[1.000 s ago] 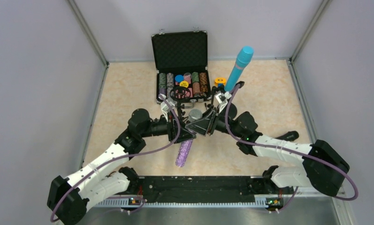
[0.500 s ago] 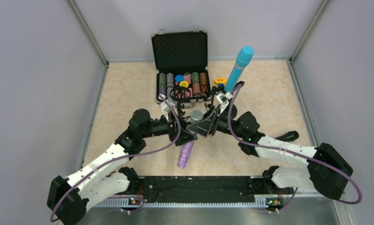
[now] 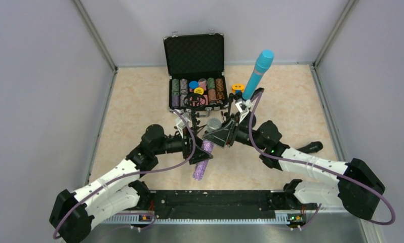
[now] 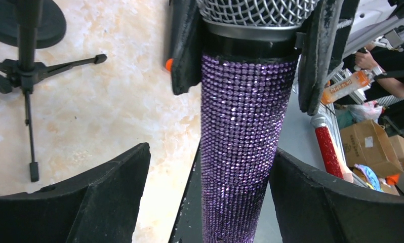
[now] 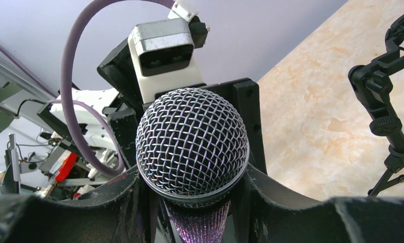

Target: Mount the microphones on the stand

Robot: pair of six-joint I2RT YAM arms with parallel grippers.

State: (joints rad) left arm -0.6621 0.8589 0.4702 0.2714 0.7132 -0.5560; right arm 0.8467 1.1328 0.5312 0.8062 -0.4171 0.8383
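right jaws clamp purple microphone, left jaws apart.

An open black case holding rows of coloured poker chips sits far centre on a beige table; a small orange disc lies just right.

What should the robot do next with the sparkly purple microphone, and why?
Probably close the left pincer on the glittery purple microphone with the grey mesh head. Its fingers stand open on either side of the handle without touching, while the right pincer is clamped just under the head, so the right one alone carries it.
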